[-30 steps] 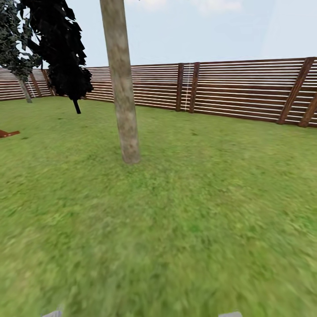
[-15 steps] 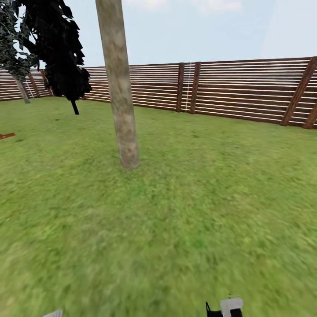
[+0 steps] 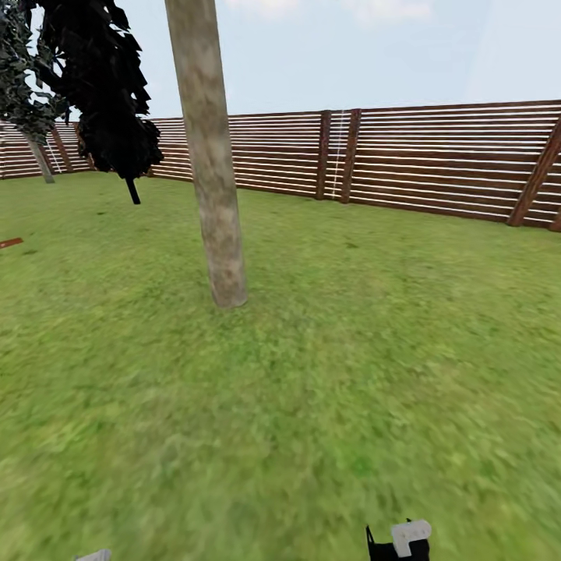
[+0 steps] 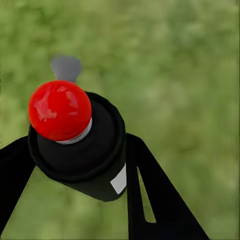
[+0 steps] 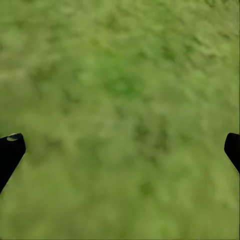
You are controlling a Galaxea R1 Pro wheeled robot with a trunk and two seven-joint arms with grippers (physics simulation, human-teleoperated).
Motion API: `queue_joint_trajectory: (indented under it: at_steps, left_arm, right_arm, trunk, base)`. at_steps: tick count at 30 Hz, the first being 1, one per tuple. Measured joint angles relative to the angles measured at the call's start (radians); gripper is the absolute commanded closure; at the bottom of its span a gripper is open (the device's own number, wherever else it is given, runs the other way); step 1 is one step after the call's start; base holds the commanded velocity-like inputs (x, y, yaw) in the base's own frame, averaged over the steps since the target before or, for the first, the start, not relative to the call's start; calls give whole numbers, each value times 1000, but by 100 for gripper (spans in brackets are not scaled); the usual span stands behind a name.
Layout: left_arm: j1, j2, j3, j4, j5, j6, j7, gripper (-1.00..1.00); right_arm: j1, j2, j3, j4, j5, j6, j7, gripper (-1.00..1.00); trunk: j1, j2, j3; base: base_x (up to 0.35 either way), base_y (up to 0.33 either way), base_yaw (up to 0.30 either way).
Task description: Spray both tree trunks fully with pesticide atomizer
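Note:
The pesticide atomizer (image 4: 95,150), a black bottle with a round red cap (image 4: 60,110) and a grey nozzle (image 4: 66,67), sits between the black fingers (image 4: 150,195) of my left gripper (image 4: 75,172), which is shut on it above blurred grass. My right gripper (image 5: 120,150) is open, its two black fingertips wide apart over bare lawn. In the head view one tree trunk (image 3: 214,179), a mottled tan-grey pole leaning slightly, rises from the lawn ahead and a little left. A black and white part of my right arm (image 3: 399,541) pokes in at the lower edge.
A brown slatted fence (image 3: 436,160) runs across the back. A grey-green tree (image 3: 109,93) stands at the far left, with a black tree (image 3: 23,78) nearer, just right of it. A small reddish object (image 3: 9,243) lies at the left edge. Green lawn (image 3: 351,351) spreads all round the trunk.
The whole head view has shifted, with the trunk base now lower in the picture, so the camera has moved. A black and white part of my right arm has come into view at the bottom edge.

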Motion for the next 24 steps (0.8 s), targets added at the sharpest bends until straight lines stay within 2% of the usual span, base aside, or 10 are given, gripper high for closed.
queue_joint_trajectory:
  at_steps: [4, 13, 17, 24]
  left_arm:
    - [0, 0, 0, 0, 0, 0, 0, 100]
    - [-1, 0, -2, 0, -2, 1, 0, 100]
    - [0, -1, -2, 1, -1, 2, 0, 100]
    - [-1, -2, -2, 0, 0, 2, 2, 100]
  right_arm:
    - [0, 1, 0, 0, 0, 0, -1, -100]
    - [0, 1, 0, 1, 1, 0, 0, -100]
    - [0, 1, 0, 2, 1, 0, 0, -100]
    - [0, 2, 0, 1, 1, -1, 1, -100]
  trunk:
    - [0, 0, 0]
    - [1, 0, 0]
    - [0, 0, 2]
    - [0, 0, 3]
  base:
    - [317, 0, 270]
    - [40, 0, 278]
    - [225, 0, 262]
    - [328, 0, 48]
